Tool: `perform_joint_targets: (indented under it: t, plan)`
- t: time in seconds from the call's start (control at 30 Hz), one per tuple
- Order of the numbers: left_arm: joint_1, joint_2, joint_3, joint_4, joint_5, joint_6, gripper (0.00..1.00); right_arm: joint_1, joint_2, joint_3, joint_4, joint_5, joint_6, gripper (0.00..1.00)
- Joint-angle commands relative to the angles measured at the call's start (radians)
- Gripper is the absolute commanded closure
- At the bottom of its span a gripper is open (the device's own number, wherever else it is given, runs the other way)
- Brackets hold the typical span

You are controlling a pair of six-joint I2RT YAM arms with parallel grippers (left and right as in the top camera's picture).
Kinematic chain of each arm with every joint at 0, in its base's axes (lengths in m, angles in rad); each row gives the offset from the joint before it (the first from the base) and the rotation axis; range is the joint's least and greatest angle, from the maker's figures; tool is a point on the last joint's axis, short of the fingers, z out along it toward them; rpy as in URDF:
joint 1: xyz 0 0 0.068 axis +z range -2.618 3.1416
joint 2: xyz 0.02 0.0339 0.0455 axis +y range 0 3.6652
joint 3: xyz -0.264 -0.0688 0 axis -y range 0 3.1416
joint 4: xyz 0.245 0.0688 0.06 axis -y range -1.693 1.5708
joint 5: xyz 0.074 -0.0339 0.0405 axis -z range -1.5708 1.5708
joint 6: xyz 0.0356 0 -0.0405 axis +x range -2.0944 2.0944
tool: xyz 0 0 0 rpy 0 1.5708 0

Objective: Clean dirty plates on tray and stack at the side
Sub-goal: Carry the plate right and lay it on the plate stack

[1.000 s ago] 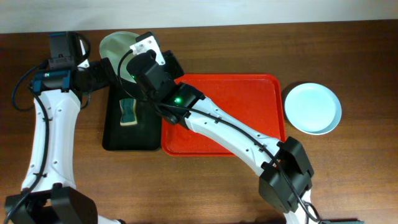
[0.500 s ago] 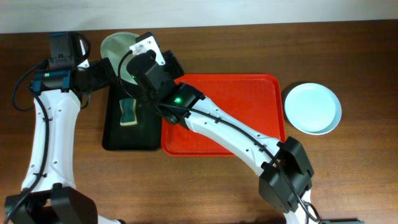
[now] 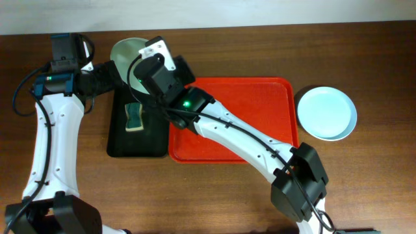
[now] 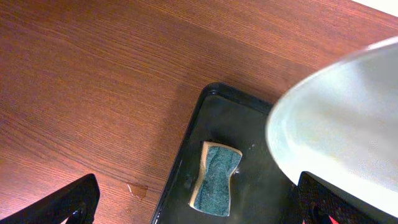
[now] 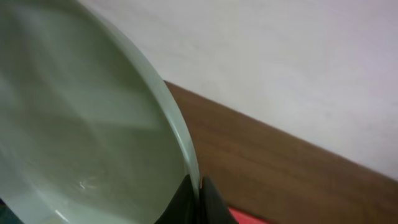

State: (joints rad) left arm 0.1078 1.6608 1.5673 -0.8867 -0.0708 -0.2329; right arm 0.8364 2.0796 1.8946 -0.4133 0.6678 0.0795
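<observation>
Green plate (image 3: 125,53) has been shifted slightly rightward within the last second and is held above the far end of the black tray (image 3: 120,144), its rim pinched by the right fingers (image 5: 212,202); left fingers (image 4: 74,202) are spread, holding nothing; cleaning is judged incomplete

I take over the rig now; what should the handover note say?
Left tool: open, over the table by the black tray's far left corner.
Right tool: shut on the rim of the pale green plate, tilted over that tray.
Done: pale blue plate on the table right of the red tray; none visible on it.
To do: probably carry the green plate right, stack it on the blue.
</observation>
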Motion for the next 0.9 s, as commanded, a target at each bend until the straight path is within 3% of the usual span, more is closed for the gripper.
perform_joint_targets:
  t: [0.0, 0.07, 0.13, 0.23, 0.3, 0.63, 0.87]
  plan:
    - [0.0, 0.005, -0.002, -0.001, 0.003, -0.017, 0.01, -0.078, -0.012, 0.026, -0.07, -0.063, 0.246, 0.96]
    - [0.0, 0.005, -0.002, -0.001, 0.003, -0.017, 0.01, -0.119, -0.012, 0.026, -0.112, -0.195, 0.311, 0.96]
    - [0.0, 0.005, -0.002, -0.001, 0.003, -0.017, 0.01, -0.206, -0.012, 0.026, -0.16, -0.504, 0.375, 0.96]
    - [0.0, 0.005, -0.002, -0.001, 0.003, -0.017, 0.01, -0.298, -0.012, 0.026, -0.211, -0.819, 0.375, 0.96]
    - [0.0, 0.005, -0.002, -0.001, 0.003, -0.017, 0.01, -0.351, -0.012, 0.026, -0.264, -0.927, 0.374, 0.96]
    - [0.0, 0.005, -0.002, -0.001, 0.003, -0.017, 0.01, -0.718, -0.012, 0.026, -0.647, -0.945, 0.358, 0.96]
    - [0.0, 0.005, -0.002, -0.001, 0.003, -0.017, 0.01, -0.969, -0.012, 0.026, -0.824, -0.945, 0.2, 0.96]
